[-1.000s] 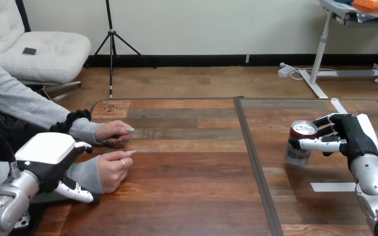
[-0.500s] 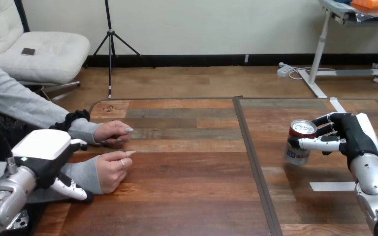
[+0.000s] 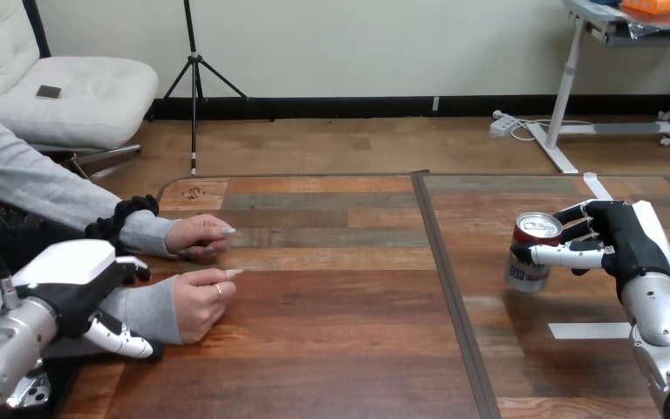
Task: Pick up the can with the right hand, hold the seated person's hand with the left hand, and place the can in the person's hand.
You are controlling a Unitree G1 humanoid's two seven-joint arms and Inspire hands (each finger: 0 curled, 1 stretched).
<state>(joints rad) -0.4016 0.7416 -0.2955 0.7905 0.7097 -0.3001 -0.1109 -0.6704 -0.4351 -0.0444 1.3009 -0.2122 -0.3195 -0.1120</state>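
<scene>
my right hand (image 3: 625, 240) has its fingers (image 3: 574, 216) and thumb wrapped round the can (image 3: 532, 255), out at the counter's (image 3: 331, 349) right side and well apart from the person. the can is upright, thumb across its front and fingers behind, so i judge it will carry level. my left hand (image 3: 65, 279) sits over the sleeved wrist (image 3: 144, 310) of the person's nearer hand (image 3: 199, 304), placed to steady it for the handover; whether it grips i cannot tell.
</scene>
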